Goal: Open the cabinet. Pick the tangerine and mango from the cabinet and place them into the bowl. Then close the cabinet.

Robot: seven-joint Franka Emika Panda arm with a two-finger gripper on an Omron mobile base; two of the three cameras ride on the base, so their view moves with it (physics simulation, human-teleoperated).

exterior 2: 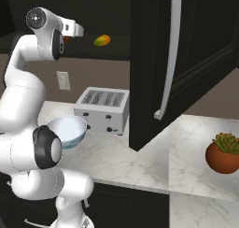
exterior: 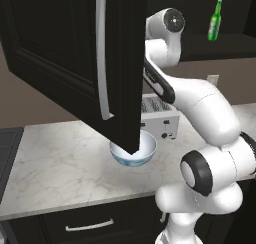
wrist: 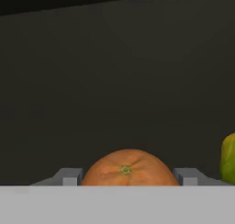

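Inside the open black wall cabinet [exterior: 65, 63], the robot's pincer [wrist: 126, 179] is closed around the small round orange tangerine [wrist: 127, 169], one finger on each side. The oval yellow-green mango [exterior 2: 101, 40] lies just to its right on the shelf. The glossy pale blue bowl [exterior: 146, 152] waits below on the marble table [exterior: 60, 163], nearer the robot.

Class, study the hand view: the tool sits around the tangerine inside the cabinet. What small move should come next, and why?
Probably lift the tangerine slightly and draw it back out of the cabinet: the tool brackets it on both sides, apparently gripped, and the bowl waits on the counter below.
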